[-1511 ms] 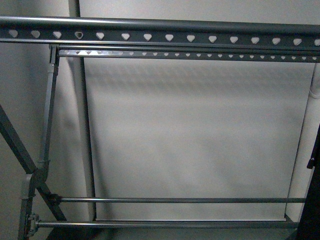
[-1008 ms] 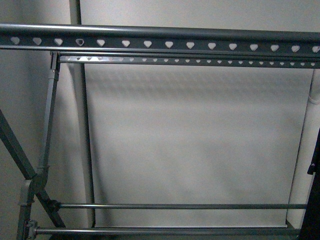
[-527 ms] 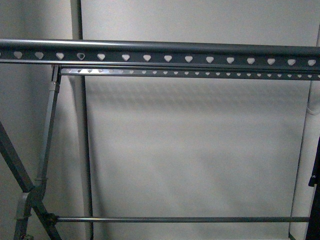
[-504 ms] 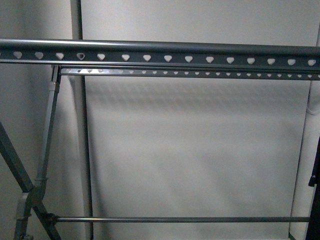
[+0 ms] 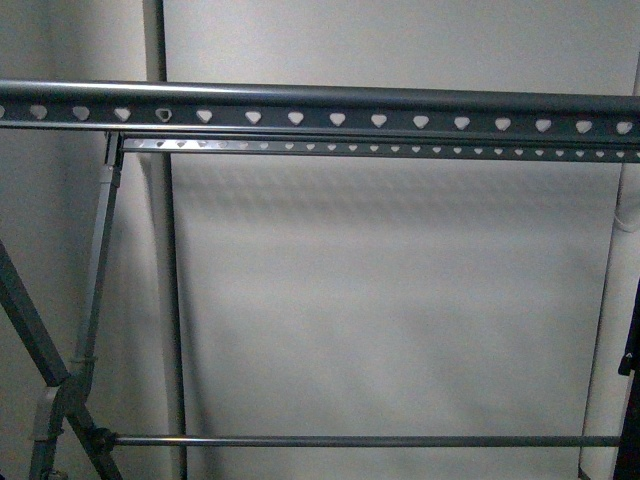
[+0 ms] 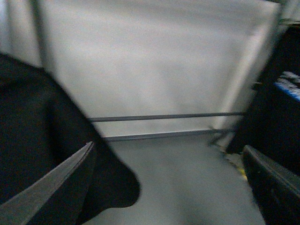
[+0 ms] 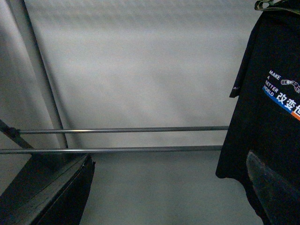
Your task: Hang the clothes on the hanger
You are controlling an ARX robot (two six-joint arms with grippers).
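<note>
shiny grey metal hanger (image 5: 350, 100), black cloth clothes (image 7: 262, 140)

The front camera faces the hanger (image 5: 320, 100) close up at rail height, while both wrist cameras look lower, sharing its bottom bars (image 7: 122, 129) and the wall (image 5: 400, 300).

left fingers (image 6: 47, 192) — dark grey, flat wedge-shaped | right fingers (image 7: 51, 192) — dark grey, wedge-shaped

hanger (image 5: 320, 104) before wall (image 5: 400, 300), clothes (image 7: 267, 117) at right
</note>
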